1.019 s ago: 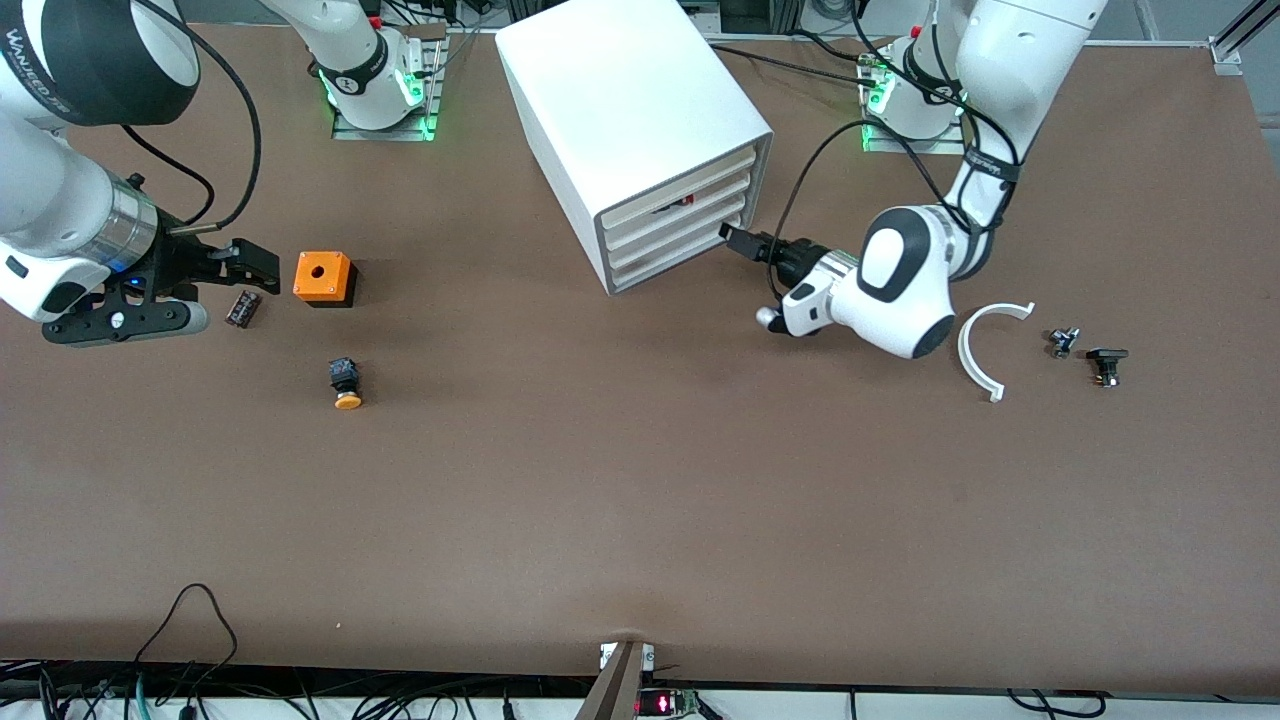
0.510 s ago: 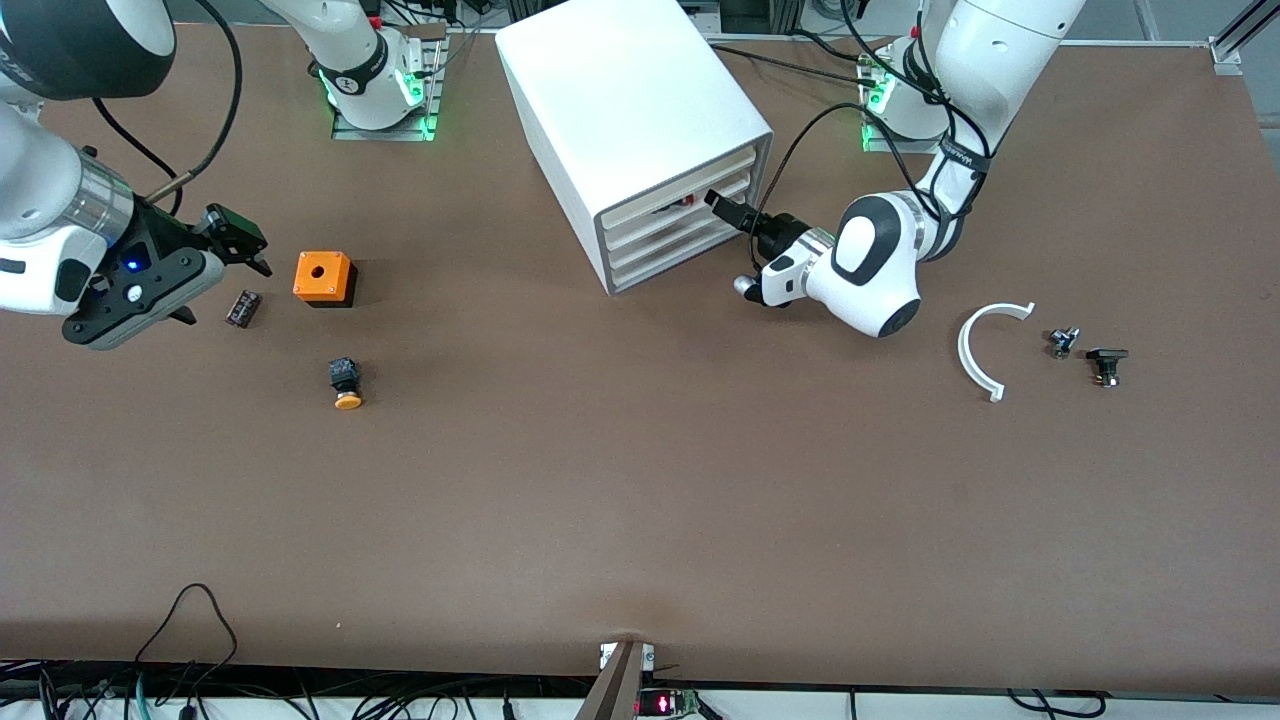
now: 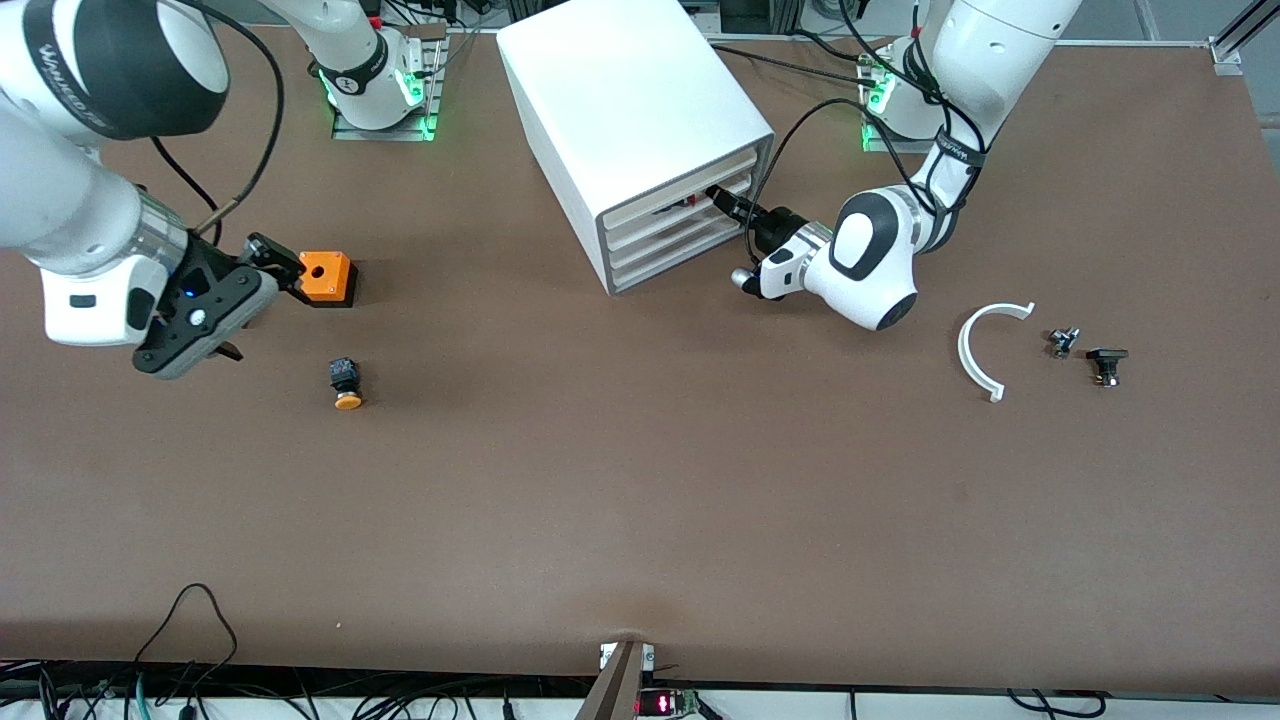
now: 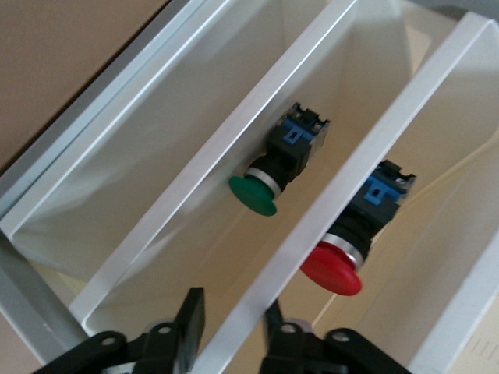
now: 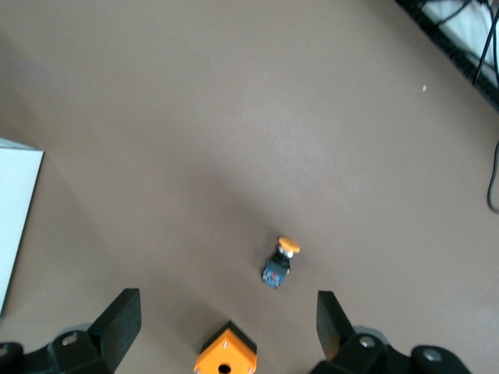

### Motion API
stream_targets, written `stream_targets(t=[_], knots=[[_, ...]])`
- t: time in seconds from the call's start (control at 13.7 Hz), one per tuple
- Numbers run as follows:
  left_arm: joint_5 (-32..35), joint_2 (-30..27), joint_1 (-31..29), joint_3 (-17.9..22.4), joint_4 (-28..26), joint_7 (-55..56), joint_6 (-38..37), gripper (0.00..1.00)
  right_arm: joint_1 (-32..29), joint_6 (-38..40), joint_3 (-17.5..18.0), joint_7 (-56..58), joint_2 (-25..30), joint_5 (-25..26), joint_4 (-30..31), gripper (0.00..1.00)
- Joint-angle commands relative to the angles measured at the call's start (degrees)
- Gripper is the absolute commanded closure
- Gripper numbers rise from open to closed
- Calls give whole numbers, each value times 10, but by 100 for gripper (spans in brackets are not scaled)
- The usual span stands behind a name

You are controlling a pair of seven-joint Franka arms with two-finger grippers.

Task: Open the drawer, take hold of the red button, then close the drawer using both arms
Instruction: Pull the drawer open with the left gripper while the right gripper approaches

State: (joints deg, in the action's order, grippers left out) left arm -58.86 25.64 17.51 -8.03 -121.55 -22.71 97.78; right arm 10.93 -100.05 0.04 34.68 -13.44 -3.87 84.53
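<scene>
The white cabinet (image 3: 630, 100) stands in the middle of the table. My left gripper (image 3: 718, 197) is at the front of its middle drawer (image 3: 665, 228). In the left wrist view the left gripper (image 4: 232, 308) is closing around that drawer's white front rim (image 4: 351, 156), one finger on each face. The red-capped button (image 4: 331, 269) lies in the tray right against this rim. A green-capped button (image 4: 253, 195) lies in the neighbouring tray. My right gripper (image 3: 255, 305) hangs open above the table beside the orange box (image 3: 324, 277), holding nothing.
A yellow-capped button (image 3: 346, 385) lies nearer the front camera than the orange box. Toward the left arm's end lie a white curved piece (image 3: 985, 345) and two small dark parts (image 3: 1063, 342) (image 3: 1106, 365). Cables run along the table's front edge.
My left gripper moved in to the drawer front and began closing around its rim. The right arm swung toward the orange box and now covers a small dark part on the table.
</scene>
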Motion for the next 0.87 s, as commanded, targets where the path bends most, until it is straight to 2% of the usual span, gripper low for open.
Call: stream_targets(t=[0.0,0.22,0.58,0.73,0.8], knots=[[-2,-8,-3,24,2,-8,77,100,5,-16,0,7,-17,-50,-11,0],[-1,-5,-4,66,38,-6,104,100,23,-51,1,18,-34,-63,-13,0],[-1,3,-5,100,75,-2,104,100,60,-47,1,92,-53,-51,-27,0],[-3,2,-7,100,73,-8,102,0,76,-46,1,120,-52,-39,-27,0],[-2,-1,-9,100,73,-9,102,0,87,-46,1,128,-51,-39,-29,0]])
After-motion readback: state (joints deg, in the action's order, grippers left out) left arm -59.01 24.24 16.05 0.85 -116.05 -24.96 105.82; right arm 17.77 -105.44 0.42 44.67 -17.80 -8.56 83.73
